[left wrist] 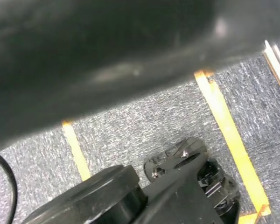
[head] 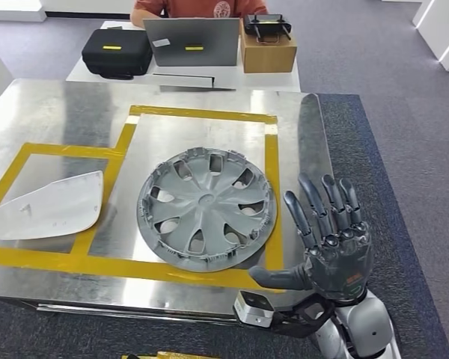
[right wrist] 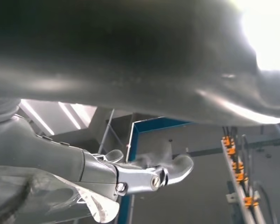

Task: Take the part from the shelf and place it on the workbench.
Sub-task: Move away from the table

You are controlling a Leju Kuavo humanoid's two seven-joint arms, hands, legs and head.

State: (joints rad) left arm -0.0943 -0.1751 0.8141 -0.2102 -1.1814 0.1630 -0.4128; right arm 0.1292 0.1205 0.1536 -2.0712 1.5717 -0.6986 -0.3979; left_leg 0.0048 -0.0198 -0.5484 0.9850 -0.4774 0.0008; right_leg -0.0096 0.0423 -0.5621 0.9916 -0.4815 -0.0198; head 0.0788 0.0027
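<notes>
A grey wheel cover (head: 206, 208) lies flat on the metal workbench (head: 58, 112), inside a square of yellow tape. My right hand (head: 329, 239) hovers just off the cover's right front edge, over the bench's near right corner. Its fingers are spread and upright, and it holds nothing. The thumb points toward the cover's rim, and I cannot tell whether it touches. In the right wrist view the thumb (right wrist: 142, 177) sticks out with nothing against it. A dark blurred mass (left wrist: 96, 56) crosses the left wrist view above grey carpet; I cannot make out fingers there.
A white curved panel (head: 47, 208) lies in the taped area at the bench's left. Behind the bench stands a white table with a laptop (head: 191, 42), a black case (head: 117, 51) and a cardboard box (head: 267, 48); a person (head: 191, 7) sits there. Grey carpet lies to the right.
</notes>
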